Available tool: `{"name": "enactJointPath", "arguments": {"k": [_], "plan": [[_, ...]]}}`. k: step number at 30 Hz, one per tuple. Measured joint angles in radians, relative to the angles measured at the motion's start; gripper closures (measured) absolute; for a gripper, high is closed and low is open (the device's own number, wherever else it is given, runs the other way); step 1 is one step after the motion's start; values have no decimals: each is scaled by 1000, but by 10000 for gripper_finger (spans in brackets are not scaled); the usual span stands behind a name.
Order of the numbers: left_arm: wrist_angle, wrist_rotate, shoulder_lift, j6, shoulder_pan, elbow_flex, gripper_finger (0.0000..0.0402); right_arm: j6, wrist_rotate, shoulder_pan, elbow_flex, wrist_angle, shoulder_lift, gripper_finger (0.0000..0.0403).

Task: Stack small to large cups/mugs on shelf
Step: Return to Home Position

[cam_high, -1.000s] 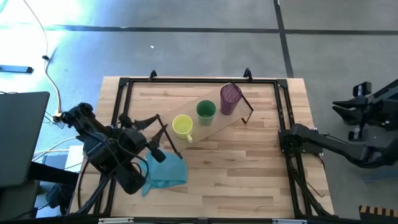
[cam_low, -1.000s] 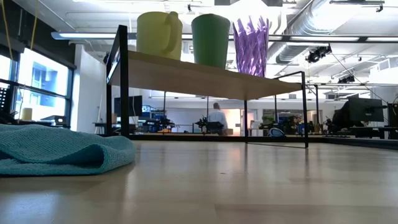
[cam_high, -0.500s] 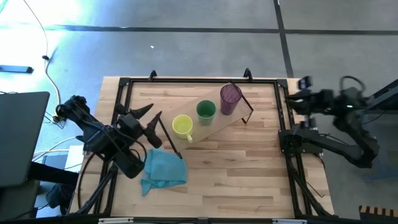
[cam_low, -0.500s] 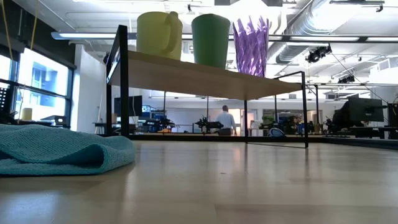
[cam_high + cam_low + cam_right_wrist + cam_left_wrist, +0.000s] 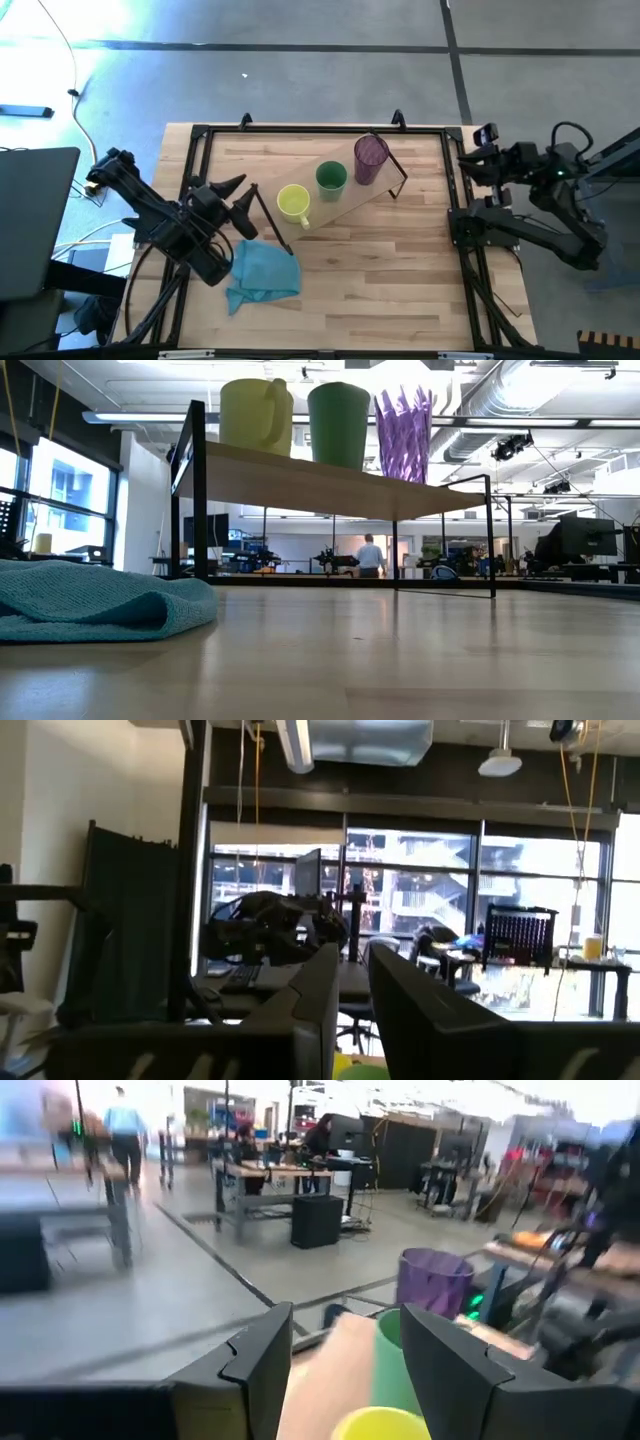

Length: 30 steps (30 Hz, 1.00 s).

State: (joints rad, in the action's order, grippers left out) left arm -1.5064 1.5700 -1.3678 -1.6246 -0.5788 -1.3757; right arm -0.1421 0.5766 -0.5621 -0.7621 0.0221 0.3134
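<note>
All three vessels stand on the shelf (image 5: 347, 206), and by my reading the step in hand is bringing the left arm in toward the yellow mug. The yellow mug (image 5: 293, 201), the green cup (image 5: 331, 177) and the purple tumbler (image 5: 371, 152) sit upright in a row along the board, shortest to tallest, side by side rather than nested, with small gaps between them in the high view. Seen from above, all three mouths face up and nothing shows inside any of them; the tumbler's floor is too dim to be sure. The mug's handle points toward the front of the counter (image 5: 390, 280). The left claw (image 5: 238, 193) hangs over the counter's left edge, just beyond the mug end of the shelf, its two fingers about half open and holding nothing, and aimed along the row of cups. A teal cloth (image 5: 262, 272) lies crumpled on the counter close below that arm. The right claw (image 5: 352, 960) is off the counter's right side, well apart from the shelf, fingers drawn almost together with only a slit between them, empty. What comes next, I judge, is for the left arm to reach in to the yellow mug without clipping the shelf's black leg
</note>
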Motion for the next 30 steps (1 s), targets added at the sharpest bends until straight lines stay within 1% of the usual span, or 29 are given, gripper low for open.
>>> {"name": "enactJointPath", "arguments": {"k": [2, 5, 9, 13, 14, 17, 19, 22, 24, 26, 28, 30], "plan": [[86, -1, 0, -40, -14, 14, 229, 0, 0, 0, -22, 41, 0, 350], [247, 0, -3, -43, -37, 14, 229, 0, 0, 0, -49, 91, 0, 350], [532, -3, -6, 11, -59, 14, 229, 0, 0, 0, -61, 130, 0, 350], [877, -10, -5, 101, -59, 14, 229, 1, 0, 0, -61, 142, 1, 350], [965, -18, -5, 133, -59, 14, 229, 2, 0, 0, -61, 143, 1, 350], [1222, -84, -5, 273, -56, 14, 229, 3, 0, 0, -61, 144, 2, 350], [1421, -105, -6, 366, -56, 14, 229, 3, -1, 0, -61, 148, 2, 350], [1740, -142, -22, 571, -44, 14, 229, 1, -1, 0, -61, 169, 2, 350], [1962, -242, -40, 737, -23, 14, 229, -2, -1, 0, -61, 183, 2, 350], [2182, -392, -59, 889, 3, 14, 229, -19, -1, 0, -61, 190, 2, 350], [2367, -601, -83, 1026, 39, 13, 229, -33, -1, 0, -61, 195, 2, 350], [2459, -832, -100, 1143, 70, 14, 229, -42, -1, 0, -61, 200, 2, 350]]}}
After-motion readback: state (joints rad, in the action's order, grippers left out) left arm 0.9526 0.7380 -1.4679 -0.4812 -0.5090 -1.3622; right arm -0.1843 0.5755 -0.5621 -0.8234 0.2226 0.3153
